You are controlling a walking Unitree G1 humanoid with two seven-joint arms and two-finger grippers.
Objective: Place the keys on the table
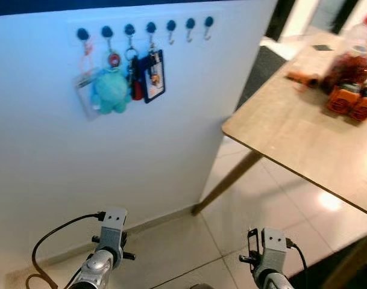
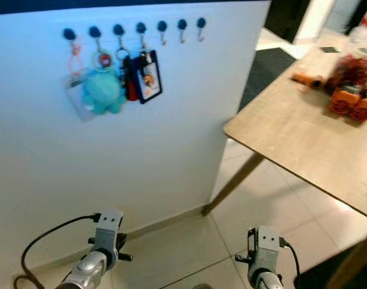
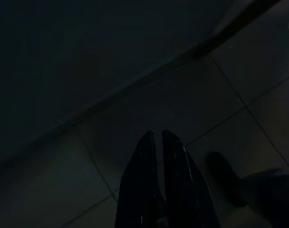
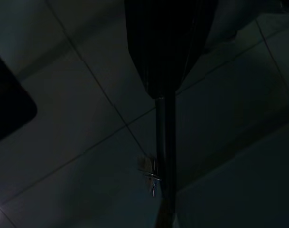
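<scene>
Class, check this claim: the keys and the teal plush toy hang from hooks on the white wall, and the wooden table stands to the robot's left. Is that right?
Not quite. The plush toy does hang from a hook on the wall, but the keys are in the right gripper and the table stands to the robot's right, as the left eye view shows.

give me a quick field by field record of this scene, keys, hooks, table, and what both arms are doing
keys: bunch held in the right gripper
hook rail: row of dark hooks high on the white wall panel
table: wooden table right of the panel, orange items at its far side
left gripper: hanging low over floor tiles, fingers shut, holding nothing
right gripper: hanging low over floor tiles
task status: keys taken, not yet placed on the table
</scene>
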